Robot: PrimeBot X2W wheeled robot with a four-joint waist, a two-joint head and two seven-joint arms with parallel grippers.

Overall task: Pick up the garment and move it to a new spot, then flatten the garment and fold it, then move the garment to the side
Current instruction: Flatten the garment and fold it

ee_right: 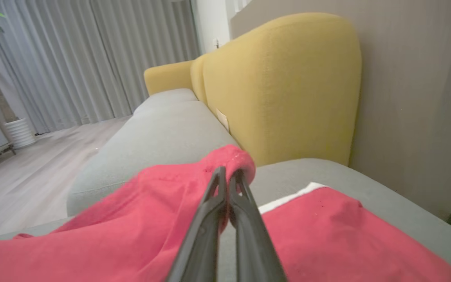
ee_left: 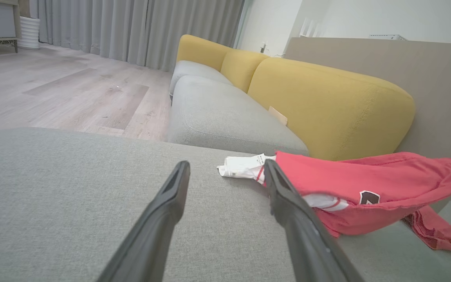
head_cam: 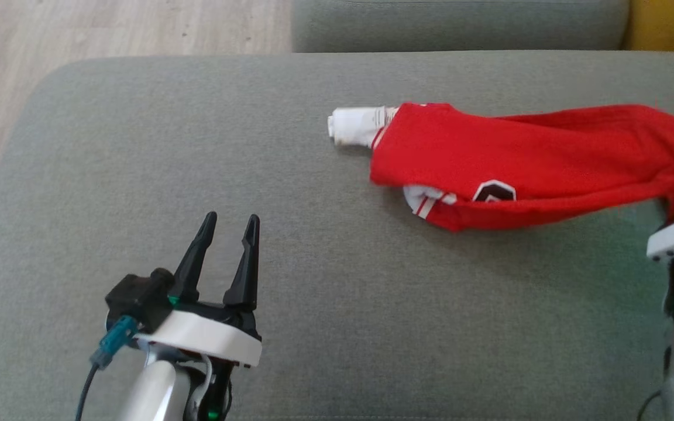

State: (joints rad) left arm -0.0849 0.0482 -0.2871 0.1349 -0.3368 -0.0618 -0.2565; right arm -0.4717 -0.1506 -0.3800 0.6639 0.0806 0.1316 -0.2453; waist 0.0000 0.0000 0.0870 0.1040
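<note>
The garment (head_cam: 518, 164) is a red shirt with white trim and a dark badge, stretched across the right half of the grey cushion (head_cam: 196, 146). Its right end is lifted off the cushion, while its left end, with a white rolled part, rests on the fabric. In the right wrist view my right gripper (ee_right: 228, 172) is shut on a pinched fold of the garment (ee_right: 139, 219). My left gripper (head_cam: 233, 225) stands open over bare cushion, well to the left of the garment. In the left wrist view the garment (ee_left: 366, 184) lies beyond the right finger of my left gripper (ee_left: 227, 168).
A second grey seat cushion (ee_left: 217, 113) and yellow backrests (ee_left: 327, 105) run beyond the one I work on. Wooden floor (head_cam: 109, 29) lies past the cushion's far left edge. A beige wall panel (ee_right: 413, 98) rises behind the sofa.
</note>
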